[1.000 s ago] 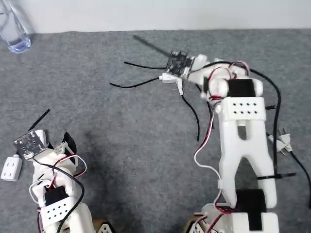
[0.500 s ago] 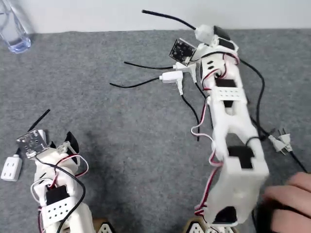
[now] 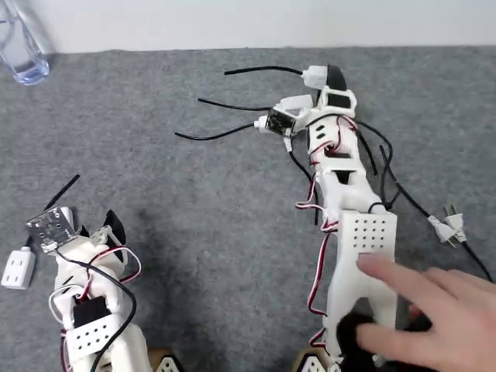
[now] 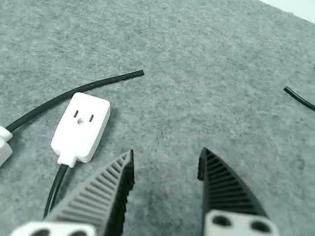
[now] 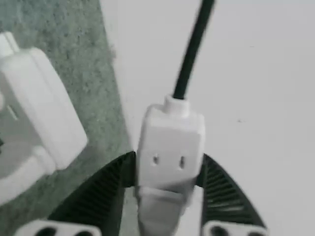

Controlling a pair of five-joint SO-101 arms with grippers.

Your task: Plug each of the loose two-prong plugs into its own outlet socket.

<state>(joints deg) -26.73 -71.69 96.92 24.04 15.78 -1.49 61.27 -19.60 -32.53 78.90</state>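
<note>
At the near edge of the grey surface [image 3: 194, 232], a person's hand [image 3: 434, 325] lies on the base of the right arm [image 3: 353, 232] and hides it. The hand itself is cut off by the frame.

On the near left side, the left tool [image 4: 167, 155] is open, with its two ribbed fingers apart and nothing between them. Just beside it lies a white socket [image 4: 81, 125], face up, with two slots and one round hole. Its black cord [image 4: 56, 187] goes behind one finger and leaves the picture, so its end cannot be seen. A cut cord end [image 4: 115, 79] lies close behind this socket.

Near the right arm, a loose two-prong plug [image 3: 448, 226] lies on the surface. Its prongs are too small to judge well, and its cord runs off the edge.

Farther away, the right arm is stretched to the far side. The right tool [image 5: 167, 158] is opening around a two-slot socket [image 5: 170, 140], with the white wall [image 5: 256, 73] behind it in the wrist view. The lower part of this socket shows between the fingers. Its black cable [image 5: 193, 49] goes out of the picture. Next to it is a white connector [image 5: 42, 115], blurred, and I cannot tell what kind it is.

In the far left corner stands a clear glass [image 3: 22, 54], partly cut off.
</note>
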